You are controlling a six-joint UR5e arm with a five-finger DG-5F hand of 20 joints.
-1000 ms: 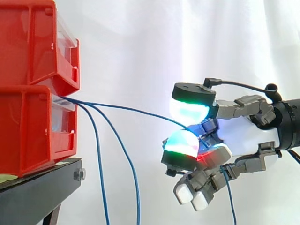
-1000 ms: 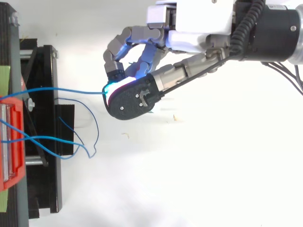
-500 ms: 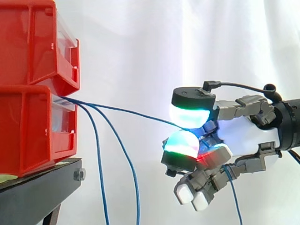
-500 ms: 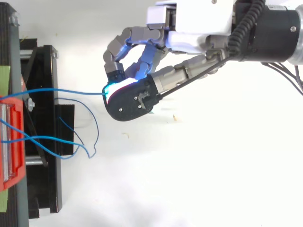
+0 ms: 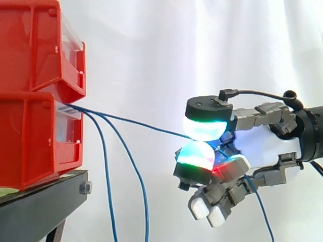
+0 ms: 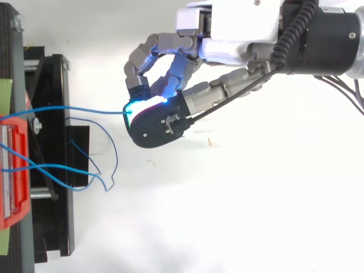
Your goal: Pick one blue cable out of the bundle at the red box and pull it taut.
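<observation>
Robot hand [image 5: 262, 145] at the right of the side view, level with the lower bin [image 5: 30, 141], well apart from the stand [image 5: 40, 209]. Clamped: two glowing pads [image 5: 204, 127], one above the other, pinch a blue cable [image 5: 131, 121] between them. Other fingers curl in below; cannot tell that they hold anything. Upper pad green-white, lower pad green over red.

Blue cable leaves the front lip of the lower bin and runs in a nearly straight line, sloping slightly down, to the pinch. Below the palm a tail end [image 5: 261, 209] of blue cable drops toward the bottom edge.

Lower bin sits on the stand at its front edge, upper bin [image 5: 35, 45] stacked on it. Two slack cables [image 5: 106, 171] come off the same lip and hang down past the stand's front edge.

Top view: held cable [image 6: 85, 109] crosses from the red bin over the stand [image 6: 54, 170] to the robot hand [image 6: 239, 25]. Slack cables [image 6: 117, 153] loop just beside the stand's right edge.

White curtain [image 5: 151, 50] behind.
</observation>
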